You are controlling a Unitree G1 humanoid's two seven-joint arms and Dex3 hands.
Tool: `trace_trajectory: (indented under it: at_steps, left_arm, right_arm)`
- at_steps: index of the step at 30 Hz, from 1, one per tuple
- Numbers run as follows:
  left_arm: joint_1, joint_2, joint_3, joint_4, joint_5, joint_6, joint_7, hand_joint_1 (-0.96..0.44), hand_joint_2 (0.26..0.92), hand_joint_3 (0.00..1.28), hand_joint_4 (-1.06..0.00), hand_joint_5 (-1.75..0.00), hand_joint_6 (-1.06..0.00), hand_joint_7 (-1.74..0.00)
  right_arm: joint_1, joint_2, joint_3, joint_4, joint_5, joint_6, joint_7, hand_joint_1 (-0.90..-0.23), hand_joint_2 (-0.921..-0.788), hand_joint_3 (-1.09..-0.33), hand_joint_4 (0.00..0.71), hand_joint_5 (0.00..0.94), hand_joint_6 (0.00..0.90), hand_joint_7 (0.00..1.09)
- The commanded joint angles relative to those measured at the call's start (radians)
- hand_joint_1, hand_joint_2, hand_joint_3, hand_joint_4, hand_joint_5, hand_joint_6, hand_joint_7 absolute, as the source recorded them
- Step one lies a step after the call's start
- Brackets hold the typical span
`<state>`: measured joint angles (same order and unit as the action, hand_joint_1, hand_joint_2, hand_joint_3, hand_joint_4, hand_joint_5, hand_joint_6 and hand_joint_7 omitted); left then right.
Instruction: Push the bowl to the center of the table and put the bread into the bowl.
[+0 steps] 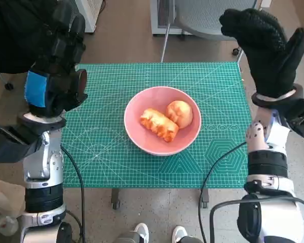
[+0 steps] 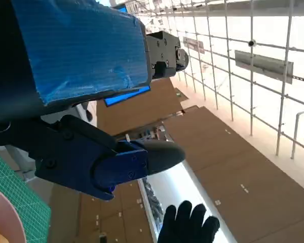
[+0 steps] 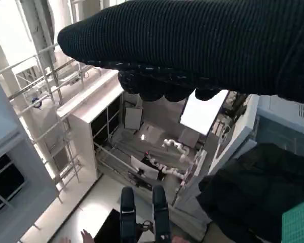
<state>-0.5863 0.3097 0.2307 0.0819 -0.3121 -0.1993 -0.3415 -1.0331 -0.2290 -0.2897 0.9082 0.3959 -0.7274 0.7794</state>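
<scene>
On the green cutting mat (image 1: 111,152) covering the small table, the round pink bowl (image 1: 142,139) sits about at the middle, and inside it lie two golden-orange pieces of bread (image 1: 159,124), a long one touching a round bun. So both steps look finished to me; nothing seems left. Further back, both hands are raised clear of the bowl: the blue-taped black left hand (image 1: 58,76) holds nothing, its fingers loosely apart, and the black knitted right hand (image 1: 266,48) is spread wide and empty.
</scene>
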Motion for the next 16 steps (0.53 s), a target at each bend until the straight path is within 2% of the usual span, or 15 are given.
trace_trajectory:
  at_steps: [1,16]
  left_arm:
    - [-0.006,0.015,0.011,-0.005,-0.012,-0.01,-0.017,-0.76,0.921,0.6,0.0,0.0,0.0,-0.31]
    - [-0.027,0.003,0.014,0.037,-0.003,-0.061,-0.027,-0.74,0.921,0.59,-0.02,-0.01,0.0,-0.37]
  right_arm:
    - [0.004,0.002,0.01,-0.003,-0.017,0.008,-0.018,-0.719,-0.921,-0.763,0.195,0.0,0.232,0.0]
    - [0.012,0.003,0.036,-0.07,-0.023,0.055,-0.052,-0.709,-0.921,-0.77,0.191,0.0,0.235,0.0]
